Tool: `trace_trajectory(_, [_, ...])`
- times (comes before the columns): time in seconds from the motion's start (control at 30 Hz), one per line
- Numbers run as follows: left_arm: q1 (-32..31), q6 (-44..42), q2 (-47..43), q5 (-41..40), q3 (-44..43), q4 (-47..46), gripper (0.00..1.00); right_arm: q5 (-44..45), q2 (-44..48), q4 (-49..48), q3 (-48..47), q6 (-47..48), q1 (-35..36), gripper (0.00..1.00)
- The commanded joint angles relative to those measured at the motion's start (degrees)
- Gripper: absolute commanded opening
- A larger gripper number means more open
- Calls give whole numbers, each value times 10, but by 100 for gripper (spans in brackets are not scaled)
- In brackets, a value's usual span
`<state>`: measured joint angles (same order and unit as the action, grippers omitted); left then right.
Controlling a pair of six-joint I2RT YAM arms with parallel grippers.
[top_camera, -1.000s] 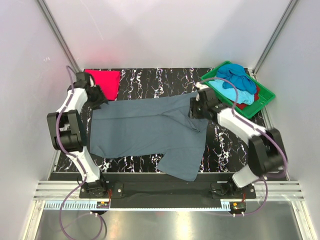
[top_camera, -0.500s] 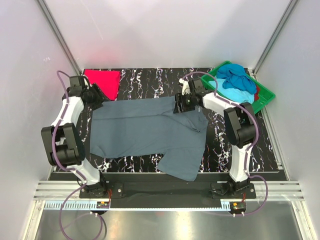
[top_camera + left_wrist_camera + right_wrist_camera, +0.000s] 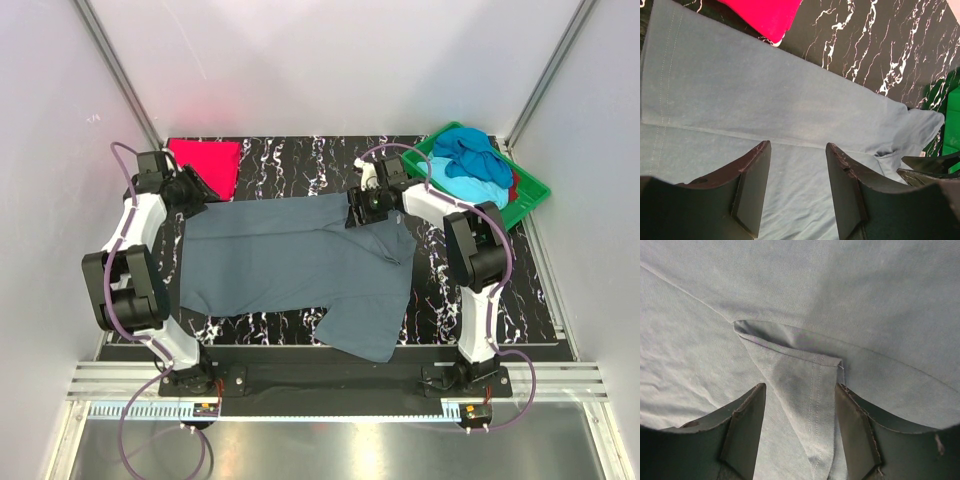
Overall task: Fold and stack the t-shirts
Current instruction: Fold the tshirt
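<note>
A slate grey-blue t-shirt [image 3: 290, 265] lies spread flat on the black marble table. My left gripper [image 3: 196, 196] is open just above its far left edge; the left wrist view shows cloth [image 3: 790, 110] between the spread fingers [image 3: 752, 170]. My right gripper [image 3: 372, 206] is open at the shirt's far right corner. In the right wrist view it [image 3: 800, 390] straddles a folded-over hemmed flap [image 3: 805, 375] without pinching it. A folded red-pink shirt [image 3: 210, 160] lies at the back left. Turquoise and dark blue shirts [image 3: 470, 160] and a red one [image 3: 497, 208] are heaped in the tray.
The green plastic tray [image 3: 532, 190] stands at the back right corner, its edge showing in the left wrist view [image 3: 954, 115]. White walls enclose the table on three sides. The shirt's lower sleeve [image 3: 365, 330] reaches toward the near edge.
My right gripper has moved slightly left at the shirt's far right corner, and the raised corner now lies folded down. My left arm shifted slightly.
</note>
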<state>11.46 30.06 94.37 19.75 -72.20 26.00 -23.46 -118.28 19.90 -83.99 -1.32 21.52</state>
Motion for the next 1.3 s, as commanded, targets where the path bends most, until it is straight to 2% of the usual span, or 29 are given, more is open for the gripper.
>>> trace_trajectory(0.0, [3,5,0,18,-1,-30,53,2,-7,3,-11,8,16,64])
trace_trajectory(0.2, [5,4,-3,18,-2,-31,52,20,3,3,-4,7,34,63])
trace_trajectory(0.43, [5,5,-9,20,-3,-31,52,55,65,3,9,7,41,62])
trace_trajectory(0.5, [4,9,-8,29,0,-32,52,97,64,5,6,11,41,64])
trace_trajectory(0.6, [4,10,-7,38,3,-38,52,115,39,18,-4,42,34,66])
trace_trajectory(0.9, [3,9,-7,44,5,-39,52,89,0,22,-8,57,28,68])
trace_trajectory(1.1, [3,14,-2,48,3,-44,52,56,16,22,4,40,31,68])
trace_trajectory(1.27, [3,17,-2,50,6,-47,52,57,64,14,31,23,43,68])
